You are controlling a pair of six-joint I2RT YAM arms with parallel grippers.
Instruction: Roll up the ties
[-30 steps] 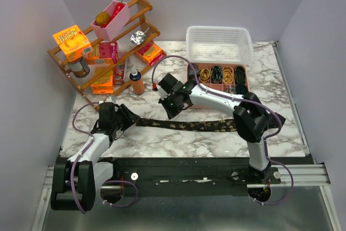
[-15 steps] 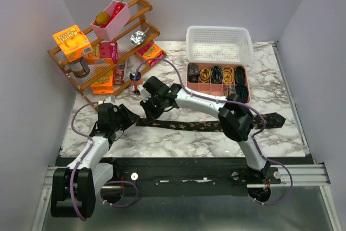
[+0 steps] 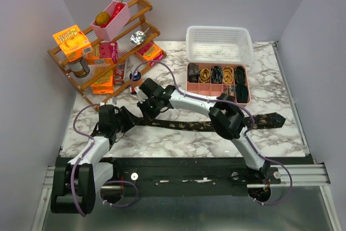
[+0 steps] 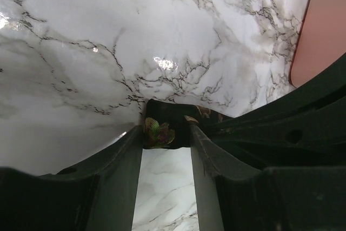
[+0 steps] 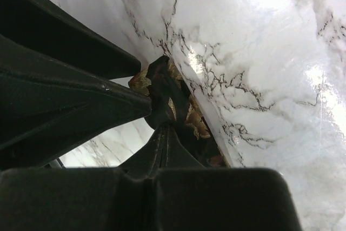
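Both pincers meet at the tie's left end

The soft, limp tie [image 3: 205, 125] slips easily; right pincer [image 5: 157, 113] pinches it shut, left pincer [image 4: 165, 133] half-open around its end.

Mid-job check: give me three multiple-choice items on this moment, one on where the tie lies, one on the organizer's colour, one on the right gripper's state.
1. Where is the tie?
A. flat across the table's near half
B. in the white basket
C. on the rack

2. What colour is the organizer holding rolled ties?
A. blue
B. pink
C. green

3. The right gripper is:
A. wide open above the basket
B. shut on the tie
C. out of view

Answers: 1 A, it stretches across the marble; 2 B, its walls are pink; 3 B, the wrist view shows fabric pinched between the fingers.
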